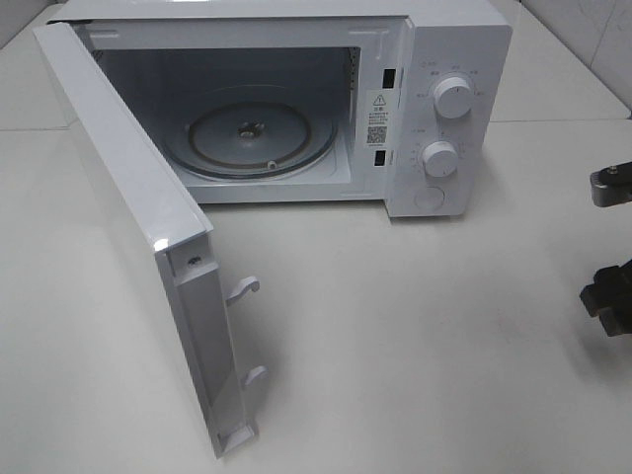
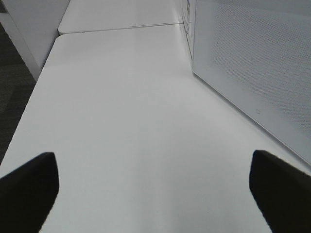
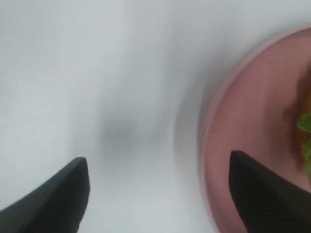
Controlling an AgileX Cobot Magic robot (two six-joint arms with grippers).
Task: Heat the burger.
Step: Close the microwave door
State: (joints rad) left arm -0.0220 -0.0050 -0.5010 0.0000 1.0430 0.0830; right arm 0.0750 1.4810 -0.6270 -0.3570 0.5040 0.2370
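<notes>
Right gripper [image 3: 158, 194] spread over plate [image 3: 243, 121]

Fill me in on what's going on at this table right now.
A two-armed robot is getting ready to heat a burger. The microwave stands with its door swung wide open and the glass turntable bare. The right gripper is open just above the table, its jaws straddling the rim of a pink plate, where a bit of the burger's green filling shows at the frame edge. The left gripper is open and holds nothing, beside the door.
</notes>
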